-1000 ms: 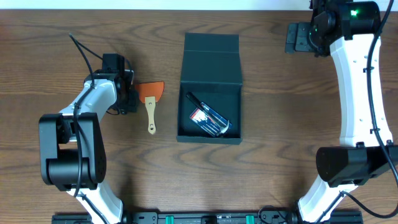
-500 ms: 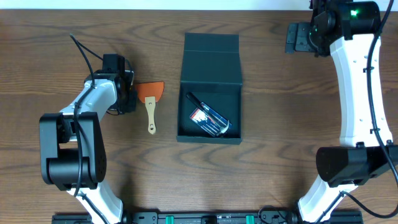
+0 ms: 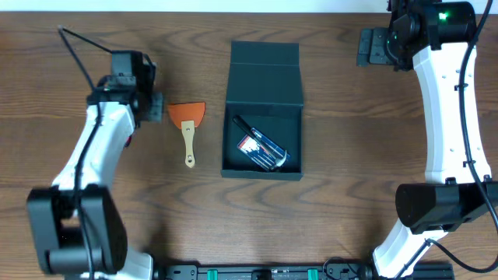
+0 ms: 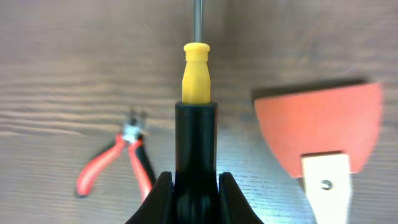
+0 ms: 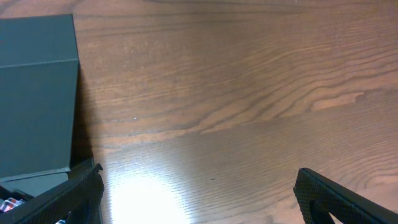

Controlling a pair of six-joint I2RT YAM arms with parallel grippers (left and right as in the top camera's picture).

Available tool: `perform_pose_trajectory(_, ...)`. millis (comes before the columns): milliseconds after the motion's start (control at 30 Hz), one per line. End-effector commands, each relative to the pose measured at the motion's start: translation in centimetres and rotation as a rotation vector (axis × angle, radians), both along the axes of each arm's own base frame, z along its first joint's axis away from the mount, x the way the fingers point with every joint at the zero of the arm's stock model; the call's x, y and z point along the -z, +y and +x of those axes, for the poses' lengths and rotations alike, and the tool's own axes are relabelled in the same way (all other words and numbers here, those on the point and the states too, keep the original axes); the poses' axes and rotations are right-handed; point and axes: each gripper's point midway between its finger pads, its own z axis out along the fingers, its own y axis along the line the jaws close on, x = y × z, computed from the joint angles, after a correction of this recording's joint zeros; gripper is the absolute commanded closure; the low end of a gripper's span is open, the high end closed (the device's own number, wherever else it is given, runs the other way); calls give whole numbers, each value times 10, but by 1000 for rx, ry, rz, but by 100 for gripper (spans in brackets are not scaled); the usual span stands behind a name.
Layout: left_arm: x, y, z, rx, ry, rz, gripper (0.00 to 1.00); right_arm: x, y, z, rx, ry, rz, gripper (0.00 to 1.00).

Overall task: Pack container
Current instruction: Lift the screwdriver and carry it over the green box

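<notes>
The container (image 3: pixel 261 173) is a dark teal box in the middle of the table. Its flap lid (image 3: pixel 264 74) is open toward the far side and also shows in the right wrist view (image 5: pixel 34 93). A packaged tool (image 3: pixel 262 146) lies inside. My left gripper (image 3: pixel 152 109) is left of the box, shut on a screwdriver (image 4: pixel 196 74) with a black and yellow handle, held above the table. An orange scraper (image 3: pixel 187 124) with a wooden handle lies between that gripper and the box. My right gripper (image 3: pixel 373 48) is open and empty at the far right, jaws wide apart (image 5: pixel 199 196).
Red-handled pliers (image 4: pixel 124 158) lie on the wood under my left gripper, left of the scraper blade (image 4: pixel 320 127). In the overhead view the left arm hides them. Bare wood lies under the right gripper.
My left arm has lifted away from the table, still beside the scraper. The right arm, box and scraper have not moved.
</notes>
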Motion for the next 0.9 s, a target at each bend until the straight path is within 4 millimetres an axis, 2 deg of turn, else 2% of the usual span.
perform_pose_trajectory(0,-51,-11,5,31,-114,-52,94,-7,-1,0,20,-24,9,1)
perform_pose_trajectory(167,-83,-46,-17,132,-147,-162,94,-7,-1,0,20,-24,9,1)
perform_pose_trajectory(333,-97,-93,-42,265,-128,-244,94,-7,-1,0,20,-23,9,1)
perform_pose_trajectory(700,-88,-193,-90,559,-31,-255,94,-7,-1,0,20,-23,9,1)
perform_pose_trajectory(867,-71,-228,-114,697,34,-231,94,-7,-1,0,20,-24,9,1)
